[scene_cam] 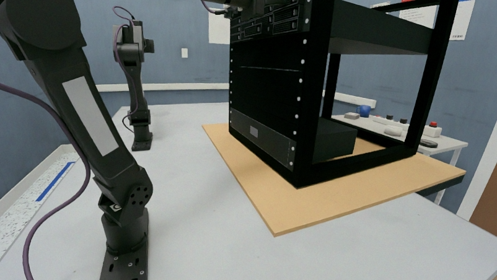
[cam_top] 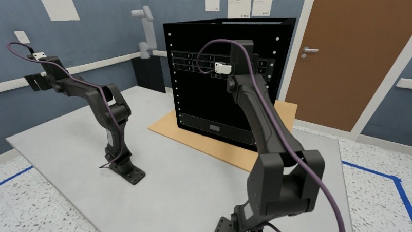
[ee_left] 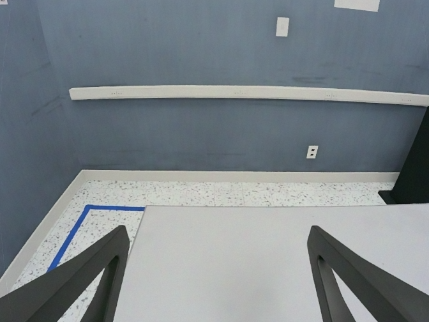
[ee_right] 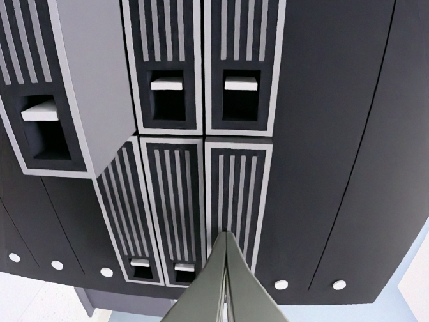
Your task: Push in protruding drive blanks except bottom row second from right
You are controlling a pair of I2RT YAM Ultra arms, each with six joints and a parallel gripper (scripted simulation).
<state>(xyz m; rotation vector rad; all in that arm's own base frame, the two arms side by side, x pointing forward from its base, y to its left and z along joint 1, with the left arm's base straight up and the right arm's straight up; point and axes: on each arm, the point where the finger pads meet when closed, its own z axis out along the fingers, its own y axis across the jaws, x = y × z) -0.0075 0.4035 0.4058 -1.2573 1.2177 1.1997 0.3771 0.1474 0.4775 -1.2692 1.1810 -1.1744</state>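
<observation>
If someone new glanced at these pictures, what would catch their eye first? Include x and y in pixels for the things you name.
Probably the tall black rack (cam_top: 207,97) (scene_cam: 264,90) on its tan board (cam_top: 202,143) (scene_cam: 313,205). Close up, one drive blank (ee_right: 108,79) juts well out at the right wrist view's left, while the right claw (ee_right: 225,239), shut, points at another blank (ee_right: 239,193).

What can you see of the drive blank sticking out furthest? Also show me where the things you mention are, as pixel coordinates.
The drive blank (scene_cam: 253,30) (ee_right: 64,117) is in the bottom row, second from right. Its dark face has a pale border, grey ribs and a white tab in a dark recess; its side is plain grey, maybe metal or plastic. It juts well proud of its neighbours. The shut right pincer (ee_right: 225,239) isn't touching it.
</observation>
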